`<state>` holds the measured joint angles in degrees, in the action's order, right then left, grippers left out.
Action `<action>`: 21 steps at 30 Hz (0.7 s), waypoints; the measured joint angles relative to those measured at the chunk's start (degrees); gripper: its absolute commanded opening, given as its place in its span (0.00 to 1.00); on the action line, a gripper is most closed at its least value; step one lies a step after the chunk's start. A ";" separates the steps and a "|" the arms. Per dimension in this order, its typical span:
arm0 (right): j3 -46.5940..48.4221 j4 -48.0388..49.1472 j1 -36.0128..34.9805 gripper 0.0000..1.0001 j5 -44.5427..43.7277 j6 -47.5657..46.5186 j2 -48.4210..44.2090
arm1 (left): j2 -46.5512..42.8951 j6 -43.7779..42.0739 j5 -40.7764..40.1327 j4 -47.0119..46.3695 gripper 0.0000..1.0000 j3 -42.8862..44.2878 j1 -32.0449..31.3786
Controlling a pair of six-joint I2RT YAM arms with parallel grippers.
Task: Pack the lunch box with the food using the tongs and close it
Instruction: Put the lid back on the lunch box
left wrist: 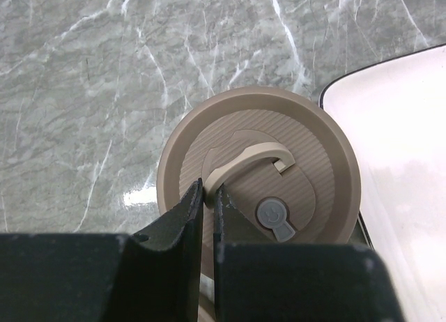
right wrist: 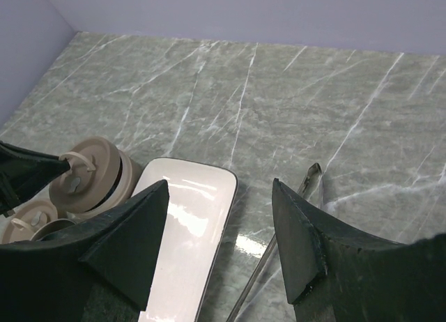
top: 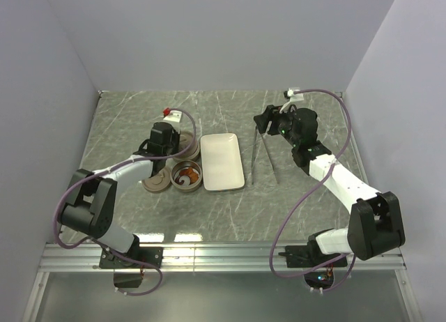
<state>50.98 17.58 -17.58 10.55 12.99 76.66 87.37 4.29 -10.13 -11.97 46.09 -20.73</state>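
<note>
The left gripper (left wrist: pixel 208 195) is pinching the handle (left wrist: pixel 254 155) on top of the round tan lid (left wrist: pixel 320 148), jaws nearly together. A white tray (left wrist: pixel 401 169) is lying just right of the lid.

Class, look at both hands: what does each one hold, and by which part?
The left hand pinches the round lid by its arched handle; the right hand holds nothing.

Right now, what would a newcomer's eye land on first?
The left gripper is shut on the handle of a lid atop the far tin, left of the white tray. The near tin sits open with orange food inside. The tongs lie right of the tray, near the open right gripper.
</note>
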 measured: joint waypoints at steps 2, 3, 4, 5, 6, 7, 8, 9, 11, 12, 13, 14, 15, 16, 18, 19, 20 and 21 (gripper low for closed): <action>0.00 0.00 0.00 0.68 0.00 0.00 0.00 | 0.11 0.00 0.04 0.31 0.00 0.02 -0.13; 0.00 0.00 0.00 0.68 -0.02 0.00 0.00 | 0.26 0.00 0.04 0.37 0.00 0.02 -0.24; 0.00 0.00 0.00 0.68 -0.02 0.00 0.00 | 0.42 0.00 0.02 0.39 0.00 0.02 -0.35; 0.00 0.00 0.00 0.68 -0.02 0.00 0.00 | 0.61 0.00 0.00 0.44 0.00 0.02 -0.46; 0.00 0.00 0.00 0.68 -0.02 0.00 0.00 | 0.76 0.00 0.00 0.46 0.00 0.02 -0.57; 0.00 0.00 0.00 0.68 -0.02 0.00 0.00 | 0.92 -0.02 -0.02 0.46 0.00 0.02 -0.70; 0.00 0.00 0.00 0.68 -0.02 0.00 0.00 | 1.09 -0.04 -0.02 0.42 0.00 0.02 -0.81; 0.00 0.00 0.00 0.68 -0.02 0.00 0.00 | 1.29 -0.04 -0.02 0.28 0.00 0.07 -0.94; 0.00 0.00 0.00 0.68 -0.02 0.00 0.00 | 1.51 -0.17 -0.17 0.17 0.00 0.13 -1.18; 0.00 0.00 0.00 0.68 -0.02 0.00 0.00 | 1.53 -0.20 -0.22 0.17 0.00 0.13 -1.25; 0.00 0.00 0.00 0.68 -0.02 0.00 0.00 | 1.53 -0.20 -0.24 0.20 0.00 0.13 -1.36; 0.00 0.00 0.00 0.68 -0.02 0.00 0.00 | 1.62 -0.20 -0.28 0.20 0.00 0.17 -1.44; 0.00 0.00 0.00 0.68 -0.02 0.00 0.00 | 1.75 -0.22 -0.44 0.22 0.00 0.33 -1.62; 0.00 0.00 0.00 0.68 -0.02 0.00 0.00 | 1.88 -0.22 -0.68 0.28 0.00 0.46 -1.70; 0.00 0.00 0.00 0.68 -0.02 0.00 0.00 | 2.34 -0.22 -1.14 0.24 0.00 0.76 -1.86; 0.00 0.00 0.00 0.68 -0.02 0.00 0.00 | 2.49 -0.22 -1.31 0.22 0.00 0.90 -1.92; -0.02 0.00 0.00 0.68 -0.02 0.02 0.00 | 2.60 -0.22 -1.44 0.22 0.00 0.98 -1.97; -0.02 0.00 0.00 0.68 -0.02 0.00 0.00 | 2.67 -0.22 -1.55 0.28 0.00 1.09 -2.01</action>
<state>50.96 17.58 -17.58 10.52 12.99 76.66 90.04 4.08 -11.68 -11.68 47.18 -22.74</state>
